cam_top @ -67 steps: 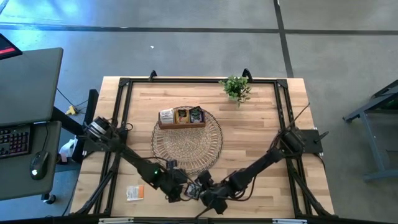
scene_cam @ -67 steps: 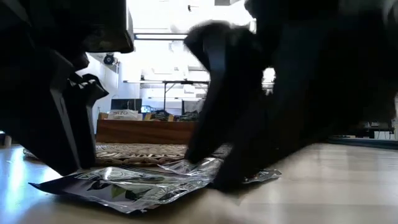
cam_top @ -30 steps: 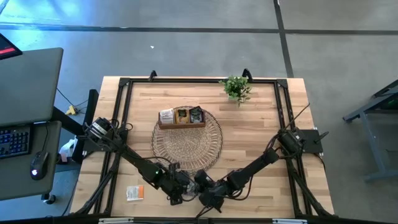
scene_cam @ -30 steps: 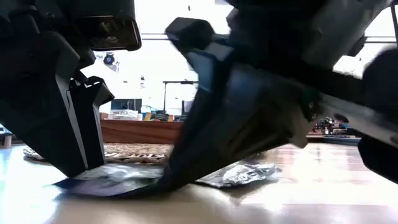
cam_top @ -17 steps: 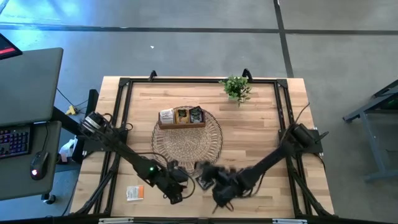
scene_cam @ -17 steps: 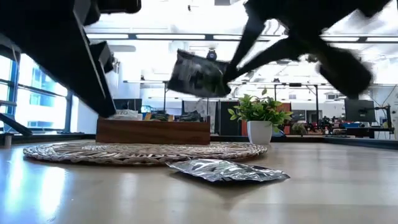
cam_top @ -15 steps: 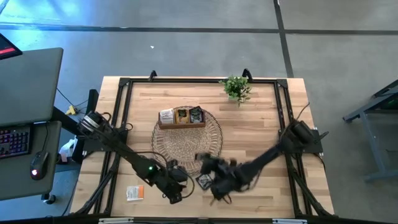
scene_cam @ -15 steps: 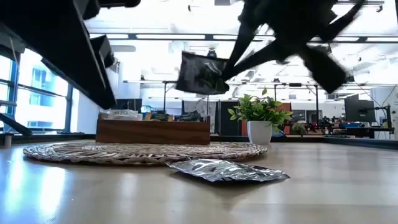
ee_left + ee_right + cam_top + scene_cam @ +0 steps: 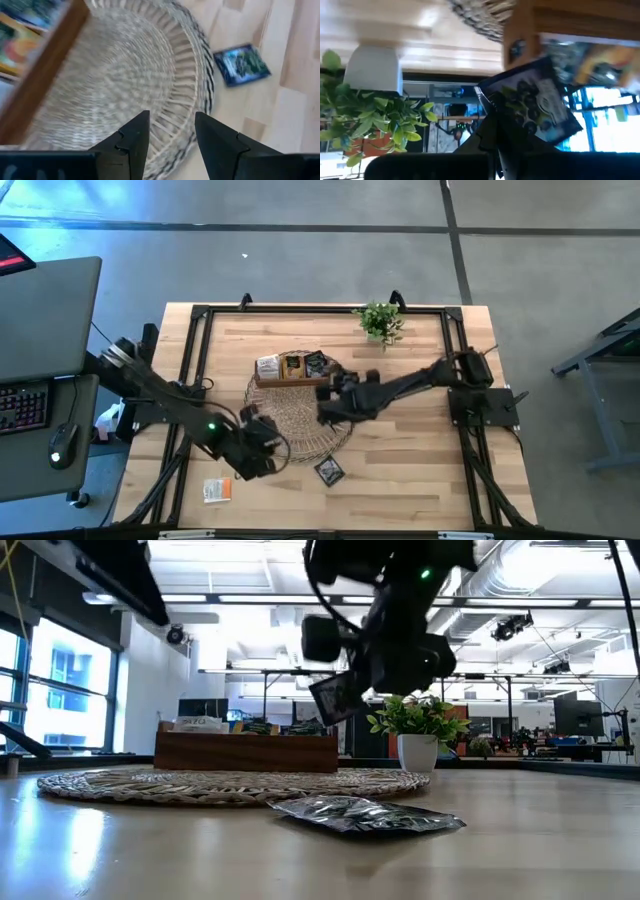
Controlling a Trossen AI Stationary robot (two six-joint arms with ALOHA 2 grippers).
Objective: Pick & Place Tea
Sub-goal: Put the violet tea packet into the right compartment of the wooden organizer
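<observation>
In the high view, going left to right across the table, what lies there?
Orange tea packet near the front edge → left gripper at the woven mat's front-left → dark tea packet on the wood → right gripper over the mat's right side → potted plant at the back.

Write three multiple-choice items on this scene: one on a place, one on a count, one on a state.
1. Where does the loose dark packet lie?
A. on the bare table beside the woven mat
B. in the wooden tray
C. under the plant

2. How many packets lie on the bare table in the high view?
A. none
B. two
C. five

3. What is the right gripper doing?
A. resting open on the table
B. holding a dark packet in the air
C. gripping the plant

Answers:
1 A, it lies just off the mat's rim.
2 B, the dark one and an orange packet.
3 B, its fingers clamp the packet above the mat.
</observation>
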